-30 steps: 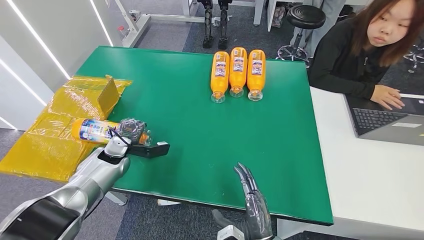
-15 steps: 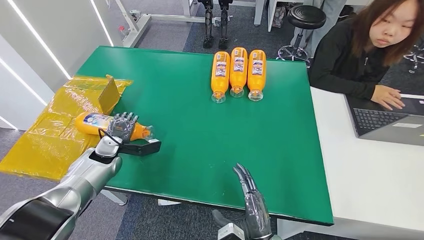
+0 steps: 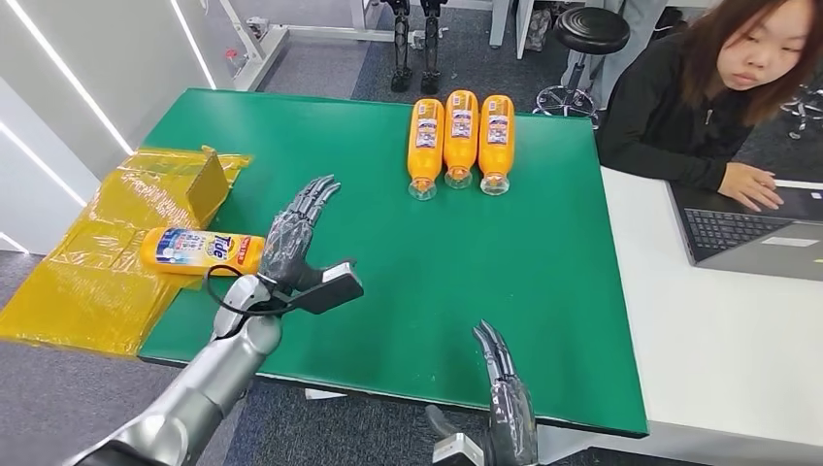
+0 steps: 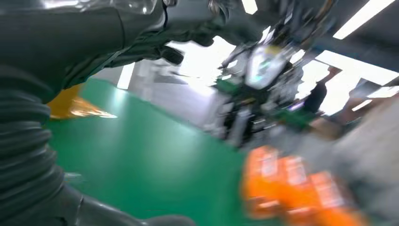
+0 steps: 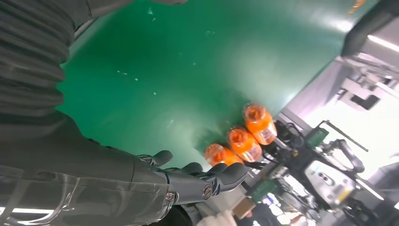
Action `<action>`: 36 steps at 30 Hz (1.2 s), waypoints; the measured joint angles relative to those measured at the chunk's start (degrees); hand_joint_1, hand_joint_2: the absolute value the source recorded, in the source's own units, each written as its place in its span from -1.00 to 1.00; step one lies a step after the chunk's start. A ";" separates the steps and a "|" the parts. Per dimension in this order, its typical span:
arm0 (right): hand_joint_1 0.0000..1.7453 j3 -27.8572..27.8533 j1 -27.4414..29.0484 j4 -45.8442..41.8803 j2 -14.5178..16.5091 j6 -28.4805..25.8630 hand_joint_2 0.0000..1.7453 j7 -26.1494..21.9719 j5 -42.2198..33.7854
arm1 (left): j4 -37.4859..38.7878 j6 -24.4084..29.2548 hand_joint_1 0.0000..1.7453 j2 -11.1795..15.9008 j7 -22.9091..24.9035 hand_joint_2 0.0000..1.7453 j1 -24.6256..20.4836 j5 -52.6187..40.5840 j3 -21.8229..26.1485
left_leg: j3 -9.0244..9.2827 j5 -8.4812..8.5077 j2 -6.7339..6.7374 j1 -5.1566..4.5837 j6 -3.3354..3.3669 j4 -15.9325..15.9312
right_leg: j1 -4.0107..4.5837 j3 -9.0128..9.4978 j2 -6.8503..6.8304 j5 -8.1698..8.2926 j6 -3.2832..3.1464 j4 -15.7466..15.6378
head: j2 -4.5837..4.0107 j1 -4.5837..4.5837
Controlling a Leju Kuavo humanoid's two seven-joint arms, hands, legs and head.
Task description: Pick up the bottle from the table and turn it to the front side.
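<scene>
An orange bottle with a blue-and-white "Tide" label lies on its side at the table's left edge, label facing up, partly on yellow wrapping. My left hand hovers just right of it with fingers stretched out and apart, holding nothing. My right hand stands at the table's front edge, fingers straight and empty; it also appears in the right wrist view. Three more orange bottles lie side by side at the far middle of the green table; they appear too in the right wrist view.
Crumpled yellow wrapping with a small yellow box hangs over the table's left edge. A person in black sits at the far right beside a laptop on a white desk. A black stool stands behind.
My left hand has let go of the bottle, opened and lifted to the right. The bottle now lies with its "Tide" label up. My right hand barely moved.
</scene>
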 joint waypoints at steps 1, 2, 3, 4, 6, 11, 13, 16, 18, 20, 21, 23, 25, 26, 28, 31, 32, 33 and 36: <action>-1.00 -0.58 0.31 -0.03 0.30 -0.01 1.00 -1.39 -0.30 | -4.59 -1.47 -1.00 -0.19 -2.01 1.00 2.17 3.98 0.01 | -0.01 -0.01 -0.01 0.01 0.01 0.00 | 0.00 0.00 -0.01 -0.01 0.00 -0.01 | 0.00 -0.01; -1.00 -1.13 0.60 -0.04 0.62 -0.02 1.00 -2.52 -0.64 | -8.65 -2.96 -1.00 -0.26 -3.47 1.00 4.25 7.25 -0.01 | -0.01 -0.03 -0.02 0.02 0.02 -0.01 | 0.00 -0.01 -0.03 -0.03 0.01 -0.01 | 0.00 -0.01; -1.00 -1.64 0.90 -0.06 0.93 -0.03 1.00 -3.50 -1.13 | -12.47 -4.64 -1.00 -0.33 -4.51 1.00 6.12 10.54 -0.10 | -0.02 -0.04 -0.03 0.03 0.03 -0.01 | 0.01 -0.02 -0.04 -0.04 0.01 -0.01 | 0.00 -0.01; -1.00 -2.06 1.19 -0.15 1.20 -0.04 1.00 -4.26 -1.70 | -15.74 -6.33 -1.00 -0.33 -5.09 1.00 7.69 13.67 -0.28 | -0.03 -0.04 -0.05 0.04 0.03 -0.01 | 0.01 -0.03 -0.06 -0.06 0.02 -0.01 | 0.00 -0.01; -1.00 -2.74 1.82 -0.76 1.52 -0.05 1.00 -5.84 -3.25 | -21.61 -10.83 -1.00 -0.26 -5.43 1.00 10.02 21.14 -0.96 | -0.05 -0.04 -0.08 0.05 0.04 -0.02 | 0.02 -0.03 -0.10 -0.07 0.02 -0.01 | 0.00 0.00; -1.00 -4.10 3.97 -4.56 1.67 -0.06 1.00 -10.24 -7.53 | -33.61 -30.39 -1.00 -0.53 -5.69 1.00 14.72 40.08 -1.52 | -0.04 -0.02 -0.10 0.04 0.03 -0.03 | 0.02 0.00 -0.11 -0.07 0.02 0.00 | 0.00 -0.01; -1.00 -4.82 5.08 -6.57 1.76 -0.06 1.00 -11.86 -8.44 | -36.46 -36.72 -1.00 -1.24 -5.71 1.00 16.63 43.76 -0.92 | -0.04 -0.02 -0.10 0.03 0.03 -0.03 | 0.02 0.00 -0.11 -0.07 0.02 0.00 | 0.00 0.00; -1.00 -6.28 6.69 -10.17 2.29 -0.06 1.00 -13.04 -7.55 | -39.05 -41.35 -1.00 -2.76 -5.72 1.00 19.16 45.32 0.27 | -0.04 -0.02 -0.11 0.02 0.03 -0.03 | 0.02 0.00 -0.11 -0.07 0.02 -0.01 | 0.00 0.00; -1.00 -7.24 7.58 -12.59 2.72 -0.06 1.00 -12.49 -5.75 | -39.66 -42.60 -1.00 -3.92 -5.72 1.00 20.41 45.13 1.20 | -0.04 -0.03 -0.11 0.02 0.03 -0.03 | 0.02 0.00 -0.12 -0.07 0.02 -0.01 | 0.00 -0.01; -1.00 -8.13 8.51 -15.16 2.98 -0.06 1.00 -11.17 -3.50 | -40.08 -43.58 -1.00 -5.20 -5.72 1.00 21.61 44.68 2.36 | -0.04 -0.03 -0.11 0.02 0.04 -0.03 | 0.02 0.01 -0.12 -0.07 0.02 -0.02 | 0.00 -0.01; -1.00 -8.53 8.97 -16.52 3.03 -0.06 1.00 -10.37 -2.29 | -40.26 -43.81 -1.00 -5.86 -5.72 1.00 22.18 44.35 2.99 | -0.04 -0.03 -0.12 0.02 0.04 -0.03 | 0.02 0.01 -0.12 -0.07 0.02 -0.02 | 0.00 0.00; -1.00 -9.19 9.82 -19.04 3.03 -0.06 1.00 -8.64 0.19 | -40.71 -43.69 -1.00 -7.09 -5.72 1.00 23.27 43.49 4.18 | -0.04 -0.03 -0.12 0.03 0.04 -0.03 | 0.02 0.01 -0.12 -0.07 0.02 -0.02 | 0.00 -0.01; -1.00 -9.72 10.51 -21.07 3.02 -0.06 1.00 -7.27 2.21 | -41.34 -42.96 -1.00 -8.06 -5.72 1.00 24.31 42.42 5.15 | -0.04 -0.03 -0.12 0.03 0.04 -0.03 | 0.02 0.01 -0.12 -0.07 0.02 -0.02 | 0.00 0.00; -1.00 -9.93 10.79 -21.91 3.02 -0.06 1.00 -6.72 2.95 | -41.70 -42.34 -1.00 -8.45 -5.72 1.00 24.82 41.83 5.53 | -0.04 -0.03 -0.12 0.03 0.04 -0.03 | 0.02 0.01 -0.12 -0.07 0.02 -0.02 | 0.00 -0.01; -1.00 -10.26 11.21 -23.25 3.02 -0.06 1.00 -5.92 3.88 | -42.32 -40.80 -1.00 -8.98 -5.72 1.00 25.76 40.73 6.11 | -0.04 -0.03 -0.12 0.03 0.04 -0.03 | 0.02 0.01 -0.13 -0.07 0.02 -0.02 | 0.00 -0.01; -1.00 -10.89 11.66 -24.68 3.03 -0.06 1.00 -5.03 4.33 | -42.72 -38.44 -1.00 -9.31 -5.71 1.00 26.72 39.35 6.47 | -0.05 -0.03 -0.13 0.04 0.04 -0.03 | 0.02 0.01 -0.14 -0.07 0.02 -0.01 | 0.00 -0.01; -1.00 -11.29 11.79 -25.07 3.04 -0.06 1.00 -4.75 4.30 | -42.73 -37.76 -1.00 -9.35 -5.71 1.00 27.00 38.93 6.49 | -0.05 -0.03 -0.13 0.04 0.04 -0.03 | 0.02 0.01 -0.15 -0.07 0.02 -0.01 | 0.00 -0.01; -1.00 -11.86 11.92 -25.45 3.05 -0.06 1.00 -4.47 4.16 | -42.73 -37.05 -1.00 -9.37 -5.71 1.00 27.29 38.43 6.50 | -0.04 -0.03 -0.13 0.04 0.04 -0.03 | 0.02 0.01 -0.16 -0.07 0.02 -0.01 | 0.00 -0.01; -1.00 -14.00 12.32 -26.15 3.10 -0.02 1.00 -3.93 2.57 | -42.56 -34.50 -1.00 -9.37 -5.71 1.00 27.78 36.21 6.38 | -0.04 -0.02 -0.14 0.03 0.04 -0.03 | 0.02 0.01 -0.17 -0.07 0.02 -0.02 | 0.00 -0.01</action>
